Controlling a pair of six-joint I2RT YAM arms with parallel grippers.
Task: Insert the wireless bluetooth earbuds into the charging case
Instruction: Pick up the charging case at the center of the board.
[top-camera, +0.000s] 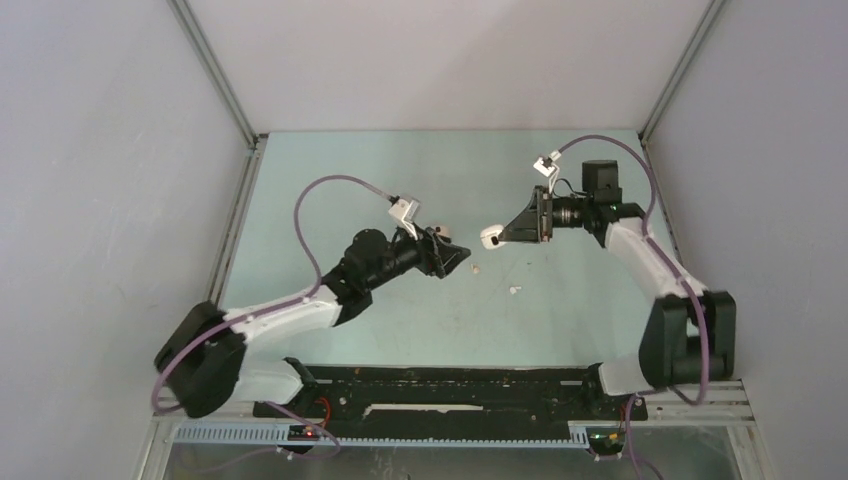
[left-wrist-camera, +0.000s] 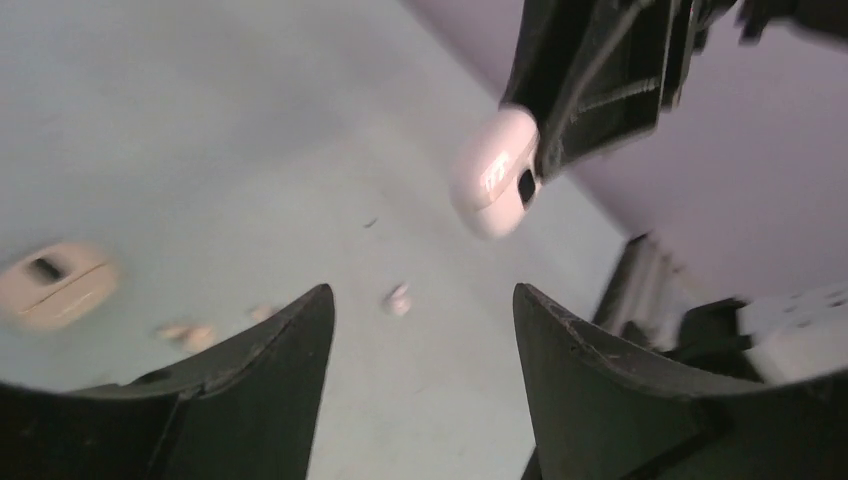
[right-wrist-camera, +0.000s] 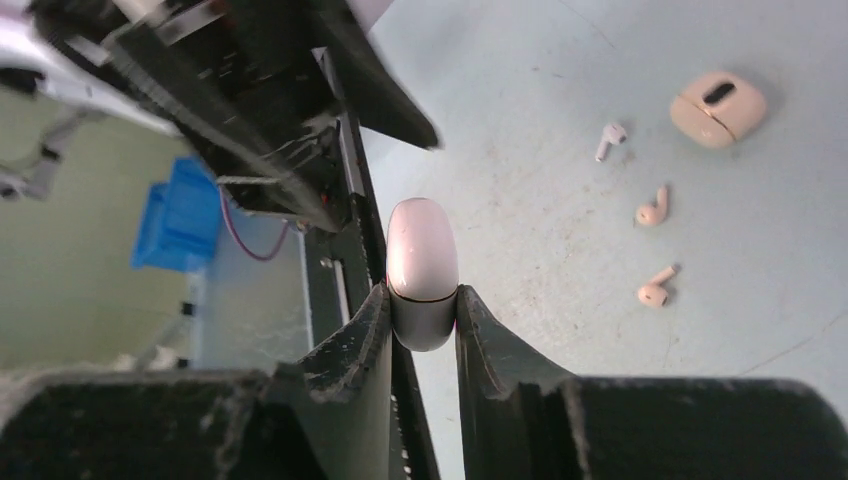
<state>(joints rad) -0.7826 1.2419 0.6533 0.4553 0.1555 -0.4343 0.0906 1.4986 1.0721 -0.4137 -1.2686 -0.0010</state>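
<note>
A white charging case (right-wrist-camera: 422, 250) hangs above the table, pinched at its lower end by my right gripper (right-wrist-camera: 422, 292), which is shut on it. The top view shows this white case (top-camera: 491, 237) in the right gripper (top-camera: 503, 235), facing my left gripper (top-camera: 462, 254) a short way off. The left gripper (left-wrist-camera: 420, 295) is open and holds nothing; the white case (left-wrist-camera: 495, 170) floats ahead of it. On the table lie a white earbud (right-wrist-camera: 610, 138), two tan earbuds (right-wrist-camera: 653, 208) (right-wrist-camera: 655, 288) and a tan case (right-wrist-camera: 718, 108), lid shut.
Grey walls (top-camera: 120, 200) enclose the teal table (top-camera: 400, 330) on three sides. A black rail (top-camera: 450, 385) runs along the near edge between the arm bases. A blue bin (right-wrist-camera: 180, 215) sits beyond the table edge in the right wrist view.
</note>
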